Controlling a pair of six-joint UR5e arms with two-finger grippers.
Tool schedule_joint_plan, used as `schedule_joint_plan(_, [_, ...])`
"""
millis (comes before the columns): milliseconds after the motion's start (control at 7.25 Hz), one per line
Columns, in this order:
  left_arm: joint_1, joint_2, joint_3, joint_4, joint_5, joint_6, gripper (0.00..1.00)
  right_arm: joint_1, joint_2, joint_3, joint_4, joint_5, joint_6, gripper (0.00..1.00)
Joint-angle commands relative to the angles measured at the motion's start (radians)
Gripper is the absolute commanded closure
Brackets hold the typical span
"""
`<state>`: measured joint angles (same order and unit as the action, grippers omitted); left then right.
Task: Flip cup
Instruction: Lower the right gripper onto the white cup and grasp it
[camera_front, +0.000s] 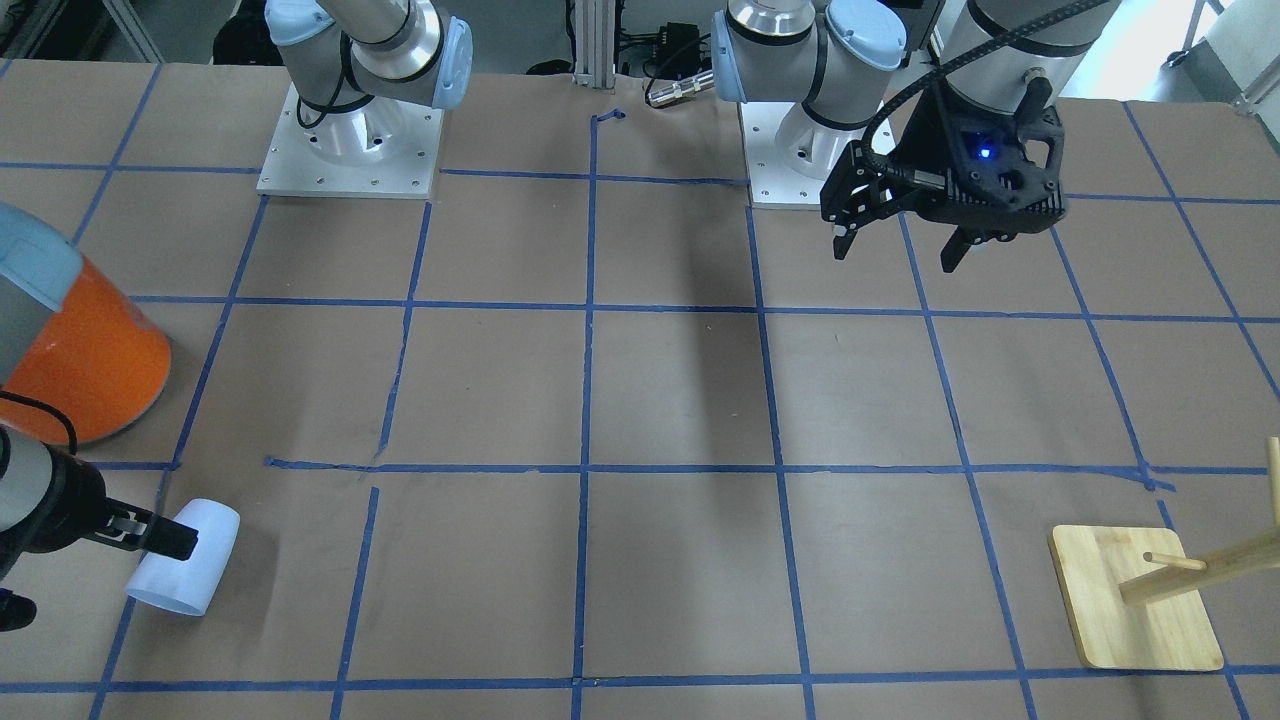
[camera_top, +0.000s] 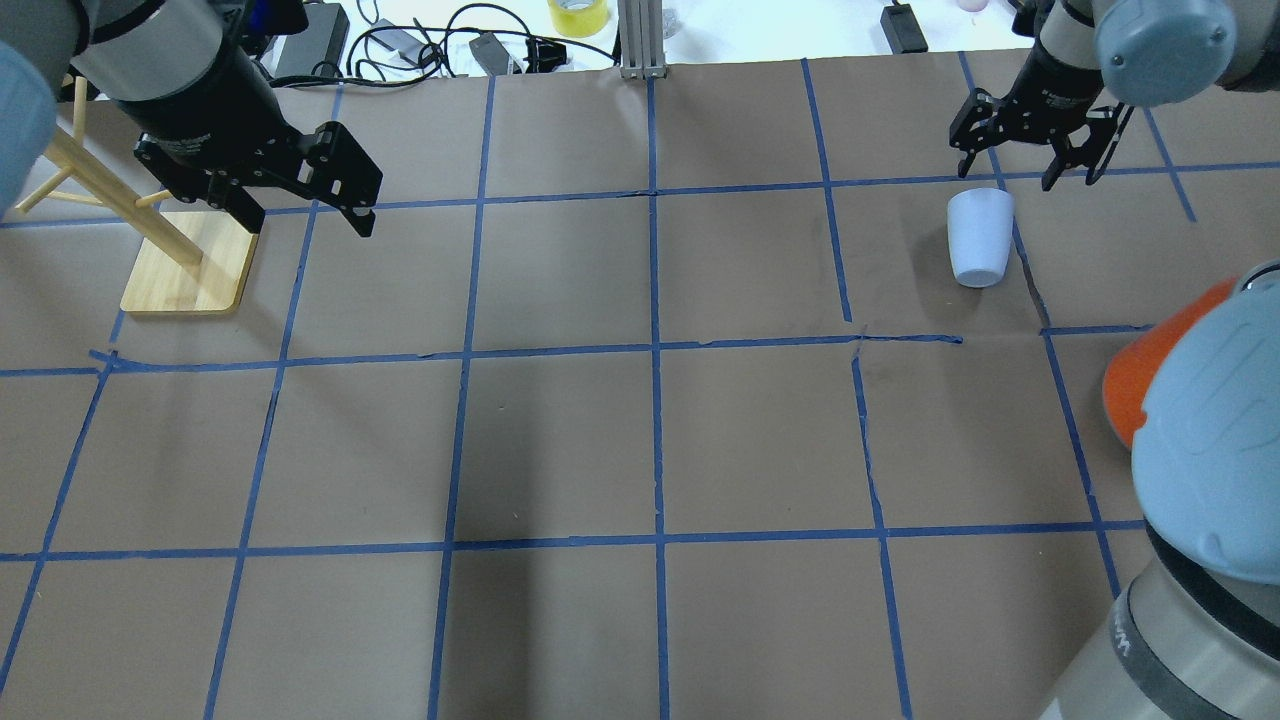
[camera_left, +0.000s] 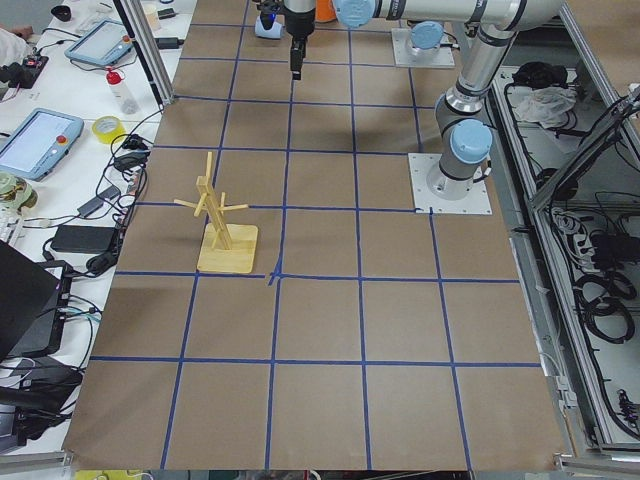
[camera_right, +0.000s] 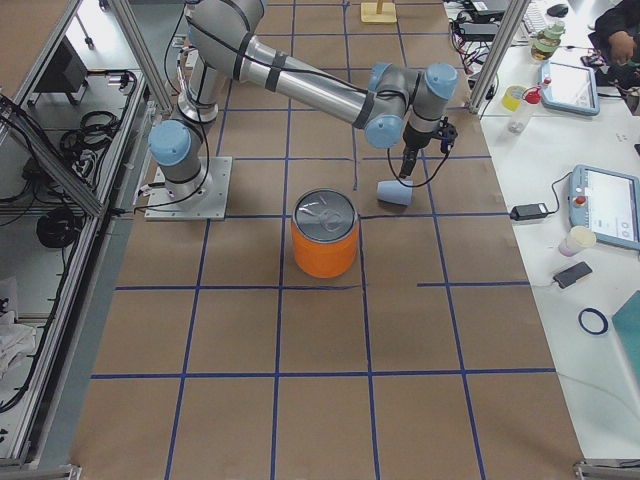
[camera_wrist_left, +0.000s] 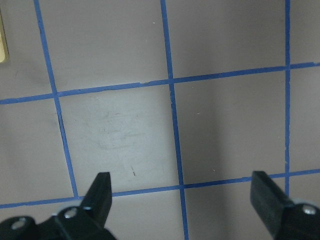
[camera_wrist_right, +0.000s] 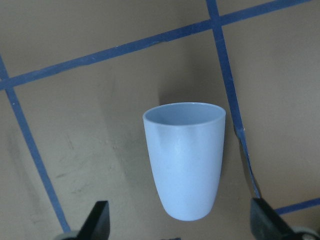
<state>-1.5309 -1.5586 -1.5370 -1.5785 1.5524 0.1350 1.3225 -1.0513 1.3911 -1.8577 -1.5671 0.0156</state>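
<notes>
a pale lavender-blue tapered plastic cup (camera_front: 190, 565) is seen lying on its side on the brown taped surface (camera_front: 680, 400), near a large orange can (camera_front: 95, 365); the left claw (camera_front: 895, 257) is held open, well apart.

The cup (camera_top: 980, 238) lies on its side on bare bench (camera_top: 560, 450), touching nothing. Open surface runs from it toward the middle and toward the operators' edge. The right tool (camera_top: 1020, 170) hangs above it with jaws spread wider than the cup, so both flanks stand free. The can (camera_right: 325, 250), much taller, stands near on the robot's side of the cup, apart from it, and closes off a low path from there. On the robot's left, toward the operators' edge, the rack (camera_left: 228, 262) rises with pegs sticking out sideways. The left tool (camera_front: 895, 255) hangs high near it, jaws apart, touching nothing.
</notes>
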Motion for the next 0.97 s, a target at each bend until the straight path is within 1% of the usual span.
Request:
schedule_joint_plan(0, [0.000, 0.000, 0.000, 0.000, 0.000, 0.000, 0.00, -0.008, 0.004, 0.113, -0.147, -0.004, -0.003, 0.01])
schedule_joint_plan(138, [0.000, 0.000, 0.000, 0.000, 0.000, 0.000, 0.00, -0.008, 0.005, 0.130, -0.190, -0.004, -0.003, 0.04])
schedule_joint_plan(276, [0.000, 0.000, 0.000, 0.000, 0.000, 0.000, 0.00, -0.008, 0.011, 0.131, -0.204, -0.001, -0.006, 0.04])
schedule_joint_plan(414, [0.000, 0.000, 0.000, 0.000, 0.000, 0.000, 0.00, -0.008, 0.037, 0.131, -0.247, 0.004, -0.008, 0.04])
schedule_joint_plan(552, [0.000, 0.000, 0.000, 0.000, 0.000, -0.002, 0.00, -0.009, 0.065, 0.131, -0.262, -0.004, -0.008, 0.04])
schedule_joint_plan(828, [0.000, 0.000, 0.000, 0.000, 0.000, -0.002, 0.00, -0.009, 0.086, 0.132, -0.267, -0.007, -0.002, 0.04])
